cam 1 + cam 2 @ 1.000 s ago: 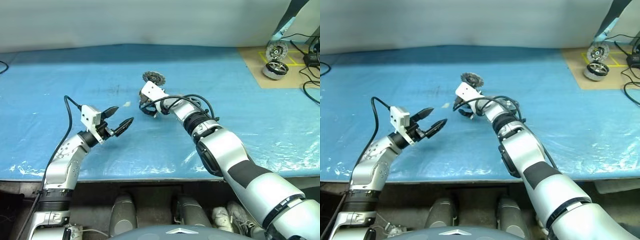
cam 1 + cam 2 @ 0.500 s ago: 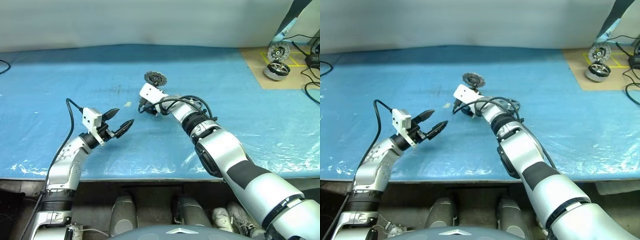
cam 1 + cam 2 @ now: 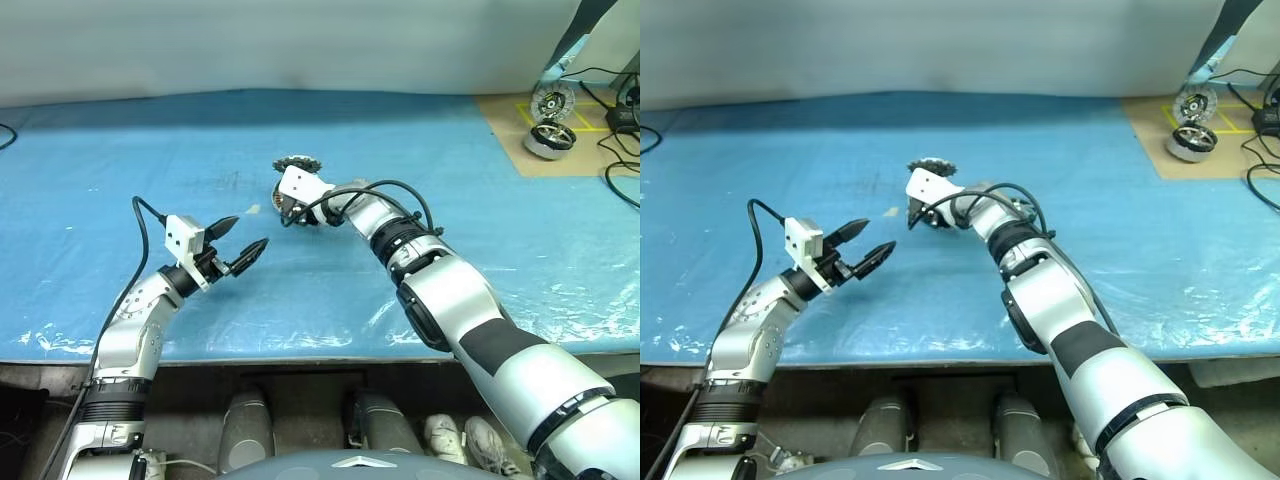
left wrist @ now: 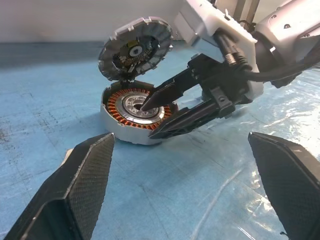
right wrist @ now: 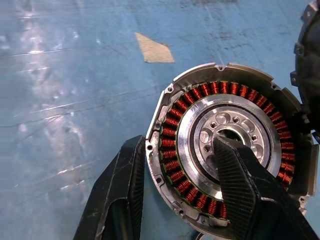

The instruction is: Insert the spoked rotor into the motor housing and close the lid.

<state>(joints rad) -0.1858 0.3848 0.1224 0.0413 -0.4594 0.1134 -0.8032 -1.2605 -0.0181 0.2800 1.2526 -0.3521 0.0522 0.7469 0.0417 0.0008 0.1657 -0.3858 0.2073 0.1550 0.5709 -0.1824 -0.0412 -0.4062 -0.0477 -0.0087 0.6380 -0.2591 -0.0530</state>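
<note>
Copper-wound motor housing (image 5: 225, 155) clamped at its wall by right end effector (image 5: 175, 185); left end effector (image 4: 185, 185) apart.

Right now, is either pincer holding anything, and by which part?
Left pincer: open, empty. Right pincer: straddles the motor housing wall, one finger inside, one outside; a firm grip cannot be told.

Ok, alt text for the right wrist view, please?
The right end effector straddles the wall of the motor housing, one finger inside on the silver hub, the other outside the rim. Copper windings ring the centre; the housing sits on a blue sheet, with the dark lid's edge beside it.
</note>
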